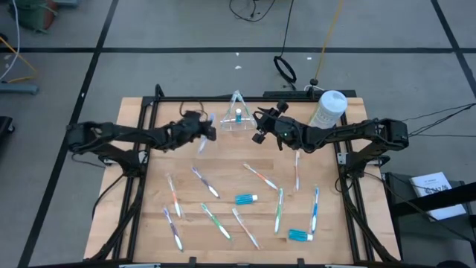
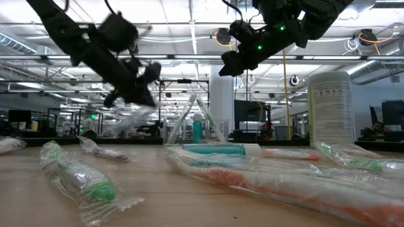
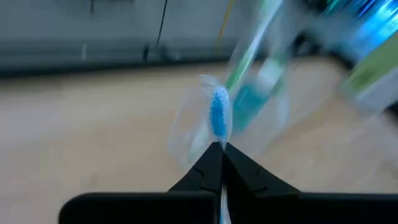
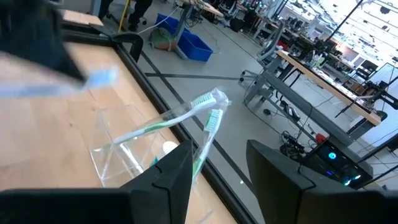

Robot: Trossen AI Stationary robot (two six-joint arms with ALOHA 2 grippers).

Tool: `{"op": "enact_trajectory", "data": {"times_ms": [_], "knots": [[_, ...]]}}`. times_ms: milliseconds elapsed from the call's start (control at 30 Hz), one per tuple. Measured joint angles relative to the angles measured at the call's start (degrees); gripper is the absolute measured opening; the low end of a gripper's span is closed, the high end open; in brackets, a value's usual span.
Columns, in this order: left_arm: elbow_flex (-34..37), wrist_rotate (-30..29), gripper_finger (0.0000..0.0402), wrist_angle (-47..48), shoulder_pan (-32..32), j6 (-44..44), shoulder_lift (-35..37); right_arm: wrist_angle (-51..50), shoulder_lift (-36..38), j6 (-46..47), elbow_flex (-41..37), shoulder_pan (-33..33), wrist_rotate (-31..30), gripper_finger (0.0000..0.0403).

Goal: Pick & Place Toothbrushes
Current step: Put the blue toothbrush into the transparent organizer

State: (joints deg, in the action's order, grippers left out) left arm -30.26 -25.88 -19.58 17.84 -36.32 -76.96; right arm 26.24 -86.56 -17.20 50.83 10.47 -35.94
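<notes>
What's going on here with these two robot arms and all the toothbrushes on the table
Two robot arms are collecting wrapped toothbrushes into a clear holder at the far edge of the wooden table. The left gripper has its jaws shut on a blue toothbrush, lifted off the table beside the holder. The right gripper hovers with open jaws by the holder, where a green toothbrush already leans. About ten more toothbrushes and two short blue tubes lie scattered on the table.

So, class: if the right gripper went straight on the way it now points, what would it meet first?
Probably the wrapped green toothbrush leaning in the clear holder, just beyond the right gripper; depth is uncertain.
</notes>
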Motion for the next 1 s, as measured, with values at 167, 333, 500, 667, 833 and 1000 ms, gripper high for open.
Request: {"op": "enact_trajectory", "data": {"times_ms": [167, 333, 500, 667, 833, 1000], "knots": [[0.0, -3.5, 0.0004, -17.5, -1.5, 12.8, 3.8, -1.0, 0.0, 0.3, 0.0, -0.4, 0.1, 0.0141], [-0.1, -3.1, 0.0008, -37.8, -1.8, 27.3, 1.2, -1.0, 0.0, 3.0, 0.0, -0.5, 0.2, 0.0141], [-0.1, -3.8, 0.0004, -50.5, -1.2, 33.3, -4.6, -0.9, 0.0, 3.2, 0.0, -0.5, 0.2, 0.0141], [-2.7, -4.1, 0.0007, -61.0, 1.1, 37.1, -13.3, -0.7, 0.0, 3.3, 0.0, -0.5, 0.2, 0.0141], [-8.6, -4.2, 0.0008, -60.7, 4.1, 37.3, -22.5, -0.3, 0.0, 3.2, 0.0, -0.5, 0.2, 0.0141], [-12.2, -4.1, 0.0003, -60.7, 5.5, 38.0, -29.0, -0.4, 0.0, 3.2, 0.0, -0.5, 0.2, 0.0141]]}}
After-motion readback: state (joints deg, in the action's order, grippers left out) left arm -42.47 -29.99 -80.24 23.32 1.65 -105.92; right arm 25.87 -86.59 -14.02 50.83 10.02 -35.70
